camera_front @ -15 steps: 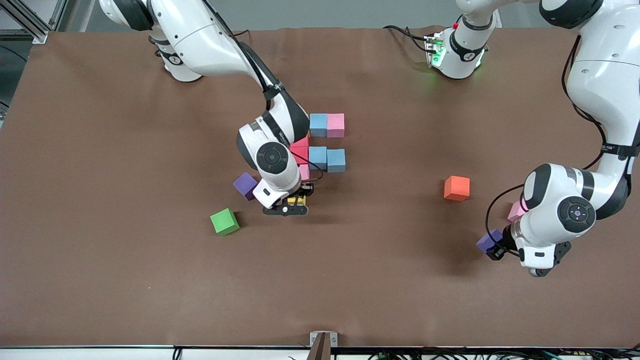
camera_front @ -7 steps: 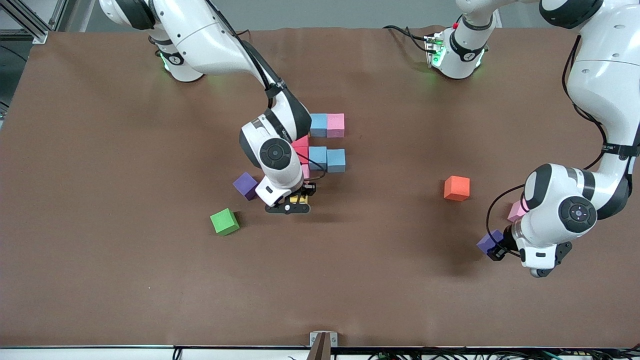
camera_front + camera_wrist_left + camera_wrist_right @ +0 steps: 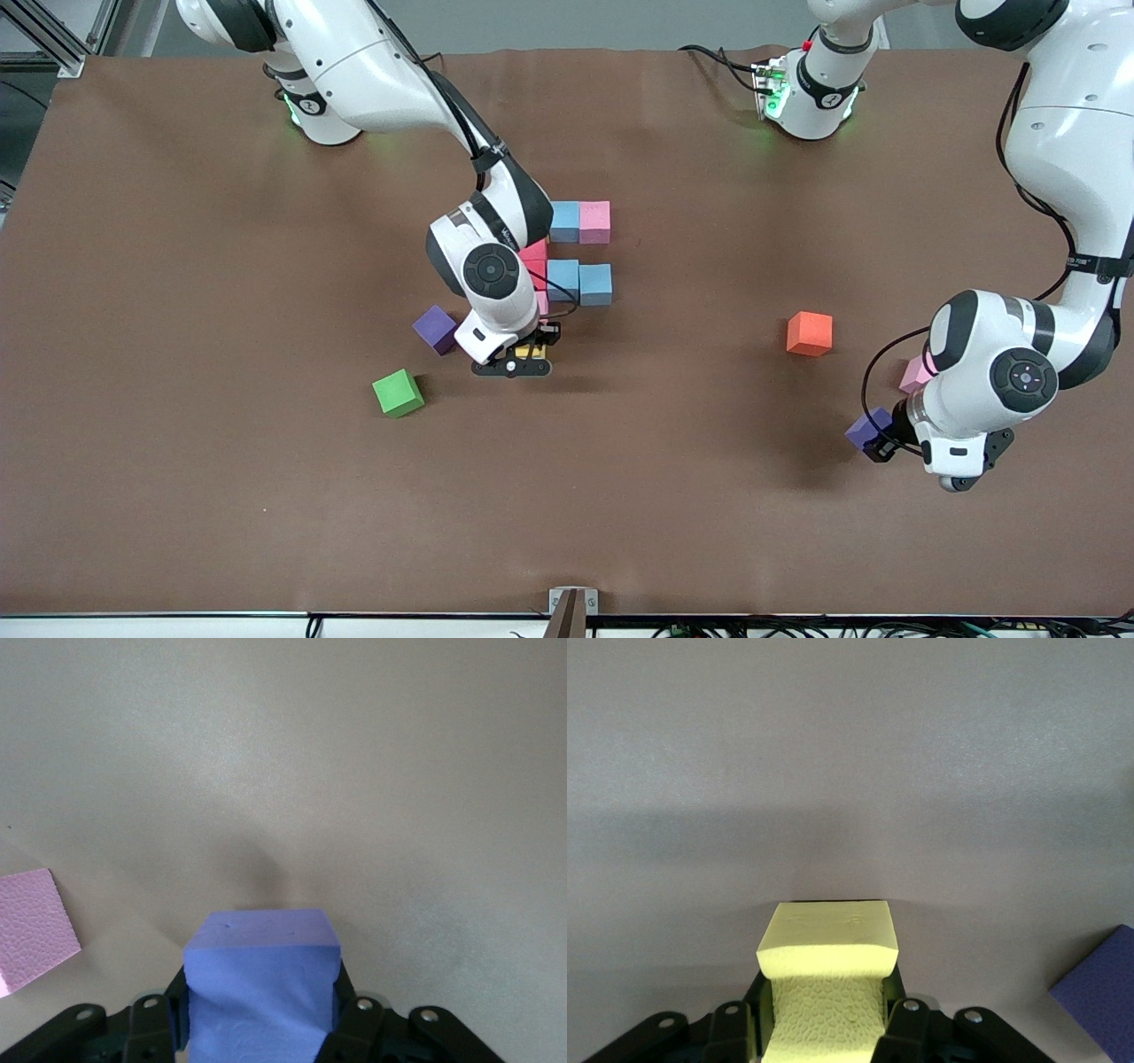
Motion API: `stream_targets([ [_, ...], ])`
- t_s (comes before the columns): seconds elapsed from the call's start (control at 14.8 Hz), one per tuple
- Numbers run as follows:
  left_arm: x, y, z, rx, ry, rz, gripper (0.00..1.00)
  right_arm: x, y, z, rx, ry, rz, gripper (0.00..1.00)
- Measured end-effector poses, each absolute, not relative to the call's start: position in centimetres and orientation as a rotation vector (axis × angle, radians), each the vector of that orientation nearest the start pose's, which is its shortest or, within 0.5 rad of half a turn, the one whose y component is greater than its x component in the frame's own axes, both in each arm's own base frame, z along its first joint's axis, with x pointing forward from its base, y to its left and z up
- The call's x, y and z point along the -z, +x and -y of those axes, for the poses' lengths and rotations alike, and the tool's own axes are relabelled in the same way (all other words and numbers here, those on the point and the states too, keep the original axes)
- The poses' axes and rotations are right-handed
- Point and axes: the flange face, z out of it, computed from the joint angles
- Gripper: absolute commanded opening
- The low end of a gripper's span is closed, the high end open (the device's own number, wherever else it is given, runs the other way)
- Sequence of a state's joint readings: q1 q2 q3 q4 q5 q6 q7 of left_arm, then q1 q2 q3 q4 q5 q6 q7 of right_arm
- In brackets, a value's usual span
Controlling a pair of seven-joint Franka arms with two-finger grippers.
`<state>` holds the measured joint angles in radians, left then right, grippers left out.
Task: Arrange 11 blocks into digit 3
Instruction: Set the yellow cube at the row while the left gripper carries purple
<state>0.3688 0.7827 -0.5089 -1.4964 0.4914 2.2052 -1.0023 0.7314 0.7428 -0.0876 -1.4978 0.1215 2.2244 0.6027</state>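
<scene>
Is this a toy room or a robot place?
Probably a robot lab. Two white robot arms stand at a brown table strewn with foam blocks; the right gripper holds a yellow block, and cables run along the edge.

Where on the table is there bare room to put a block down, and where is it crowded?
Bare brown cloth lies between the orange cube and the blue cubes, and nearer the camera than the green cube. It is crowded around the right gripper holding a yellow cube, beside the purple cube.
</scene>
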Motion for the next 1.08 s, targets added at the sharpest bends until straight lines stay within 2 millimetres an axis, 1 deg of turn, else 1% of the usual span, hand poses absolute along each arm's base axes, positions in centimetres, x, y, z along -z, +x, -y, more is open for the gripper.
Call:
stream_targets([
  [1.08,-24.99,71.67,1.9,0.098,-2.928,1.081,0.48,-22.64,55.93,-44.08,-0.025,-3.136,-0.004,0.0],
])
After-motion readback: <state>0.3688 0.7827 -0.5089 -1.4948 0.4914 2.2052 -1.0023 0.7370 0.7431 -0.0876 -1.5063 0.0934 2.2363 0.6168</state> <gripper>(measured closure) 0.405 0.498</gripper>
